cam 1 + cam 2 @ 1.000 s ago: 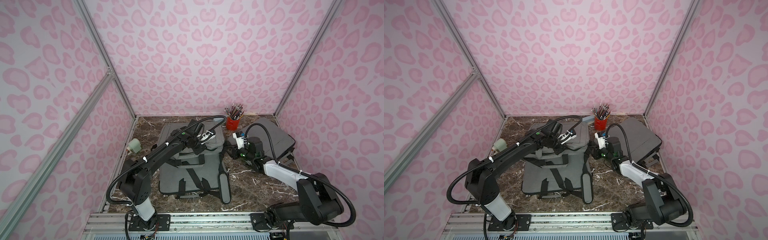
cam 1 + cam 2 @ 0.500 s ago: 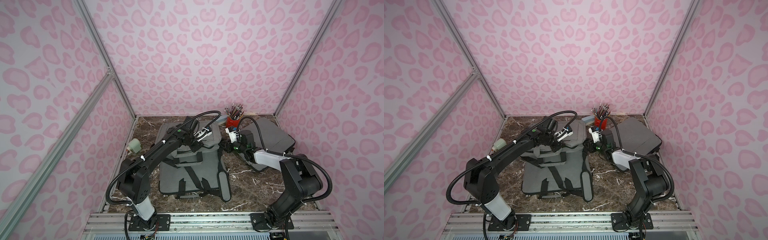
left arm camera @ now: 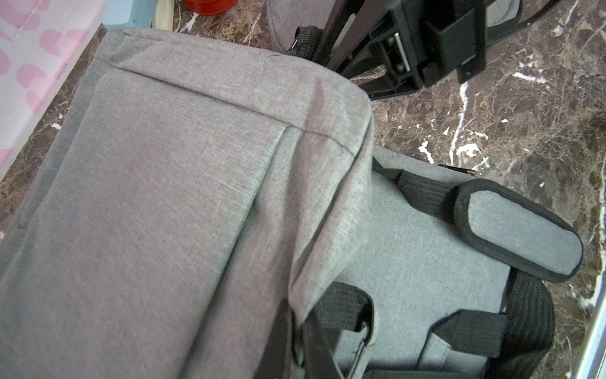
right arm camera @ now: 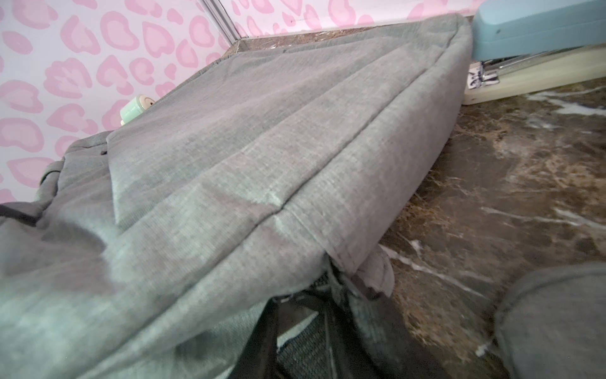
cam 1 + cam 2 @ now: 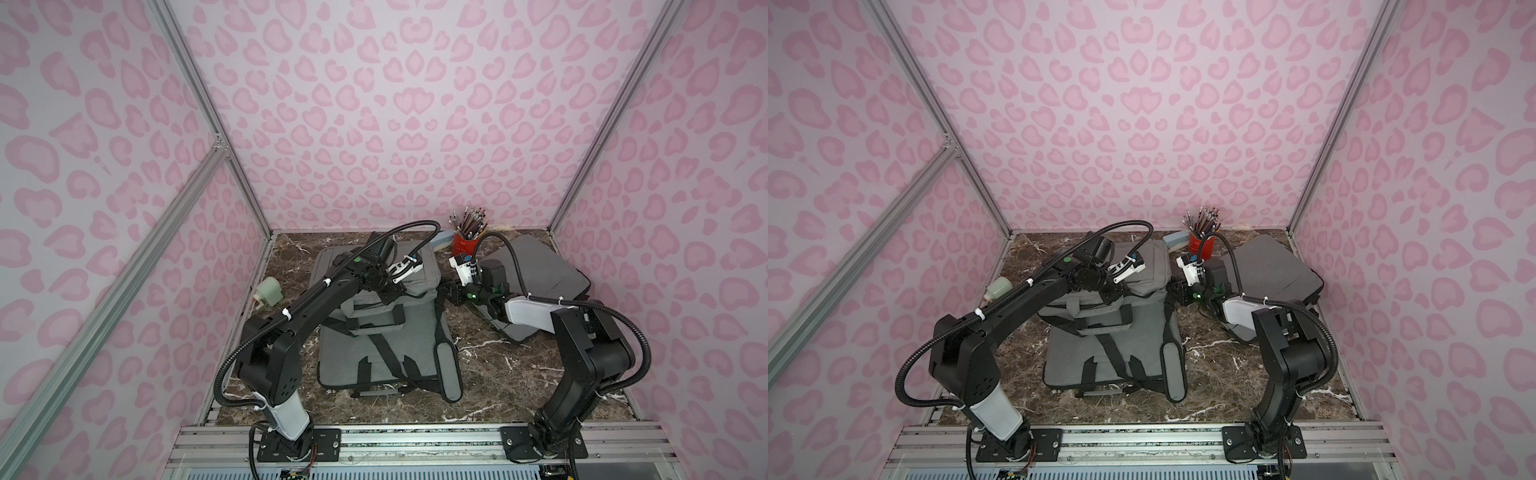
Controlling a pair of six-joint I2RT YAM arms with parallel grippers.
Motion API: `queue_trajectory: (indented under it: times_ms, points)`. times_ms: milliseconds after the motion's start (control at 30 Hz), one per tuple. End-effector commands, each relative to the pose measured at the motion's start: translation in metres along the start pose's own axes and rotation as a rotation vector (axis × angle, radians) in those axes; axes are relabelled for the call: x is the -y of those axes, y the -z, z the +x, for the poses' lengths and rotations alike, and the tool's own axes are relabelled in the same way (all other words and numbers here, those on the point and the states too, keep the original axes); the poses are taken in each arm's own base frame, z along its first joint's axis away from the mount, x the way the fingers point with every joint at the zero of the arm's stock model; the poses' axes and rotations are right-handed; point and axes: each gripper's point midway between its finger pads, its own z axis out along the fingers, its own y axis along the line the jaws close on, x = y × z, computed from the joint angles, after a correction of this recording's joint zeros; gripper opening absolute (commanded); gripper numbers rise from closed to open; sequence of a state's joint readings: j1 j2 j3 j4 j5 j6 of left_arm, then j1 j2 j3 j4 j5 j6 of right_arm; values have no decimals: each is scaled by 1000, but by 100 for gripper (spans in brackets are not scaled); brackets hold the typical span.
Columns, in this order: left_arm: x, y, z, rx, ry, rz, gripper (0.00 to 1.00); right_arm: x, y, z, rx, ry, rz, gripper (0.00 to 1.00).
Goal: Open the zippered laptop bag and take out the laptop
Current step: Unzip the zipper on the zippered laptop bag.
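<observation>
The grey laptop bag [image 5: 374,345] lies in the middle of the marble table with its black straps facing up. Its far half [image 5: 415,270] is folded up off the table. My left gripper [image 5: 390,291] is shut on the grey fabric of this raised half, and in the left wrist view its fingers [image 3: 288,341] pinch the cloth edge beside a black strap. My right gripper [image 5: 446,291] is low at the bag's right edge. In the right wrist view it [image 4: 305,315] has its fingers a little apart around black webbing under the lifted fabric [image 4: 229,147]. The laptop is hidden.
A second grey padded case [image 5: 544,270] lies at the back right under my right arm. A red cup of pencils [image 5: 464,245] and a pale blue stapler [image 4: 531,36] stand at the back. A green roll-shaped object [image 5: 269,289] sits by the left wall.
My right gripper has moved slightly left and down at the bag's right edge, and its jaws have narrowed. My left gripper has kept the bag's far half raised.
</observation>
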State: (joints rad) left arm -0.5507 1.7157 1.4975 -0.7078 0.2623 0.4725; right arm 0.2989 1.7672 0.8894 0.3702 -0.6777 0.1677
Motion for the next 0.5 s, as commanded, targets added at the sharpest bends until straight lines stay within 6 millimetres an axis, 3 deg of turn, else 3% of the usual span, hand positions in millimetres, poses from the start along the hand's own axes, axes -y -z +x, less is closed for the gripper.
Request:
queue_trajectory:
  times_ms: [0,233,467]
  points:
    - [2,7,-20,80,-20,24,3,-1,0,-4,31,53,-9,26]
    - [3,4,-20,71,-13,39,3,-20,-5,-7,38,74,-110,22]
    - [2,3,-18,55,-13,40,3,-11,-8,-2,32,57,-68,8]
